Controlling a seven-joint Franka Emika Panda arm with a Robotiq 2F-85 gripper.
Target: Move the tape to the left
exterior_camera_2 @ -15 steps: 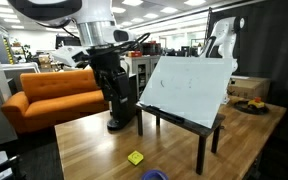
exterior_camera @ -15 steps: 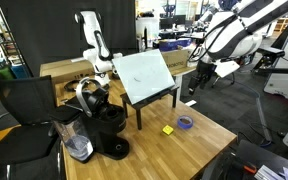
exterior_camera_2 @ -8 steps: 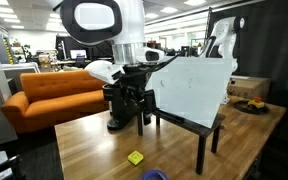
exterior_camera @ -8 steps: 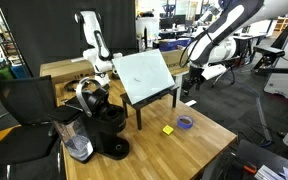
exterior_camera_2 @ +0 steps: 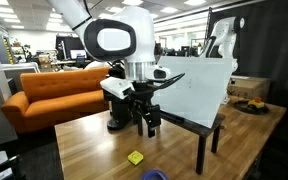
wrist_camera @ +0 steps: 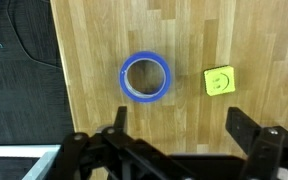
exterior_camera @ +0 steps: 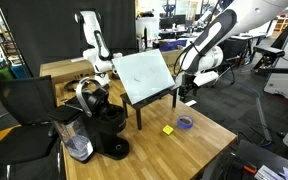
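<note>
The tape (wrist_camera: 145, 77) is a blue ring lying flat on the wooden table; it also shows in both exterior views (exterior_camera: 185, 123) (exterior_camera_2: 155, 175). A small yellow block (wrist_camera: 219, 81) lies beside it, a short way apart. My gripper (wrist_camera: 184, 125) is open and empty, its two dark fingers at the bottom of the wrist view, above the table and clear of the tape. In an exterior view the gripper (exterior_camera: 186, 98) hangs above the tape.
A slanted whiteboard on a small dark stand (exterior_camera: 144, 75) stands mid-table. A black coffee maker (exterior_camera: 104, 125) and a glass jar (exterior_camera: 78, 148) stand at one end. The table edge (wrist_camera: 56, 60) borders dark floor. An orange sofa (exterior_camera_2: 54, 90) stands behind.
The arm has swung in and down over the table toward the tape and the yellow block. The tape and block have not moved.
</note>
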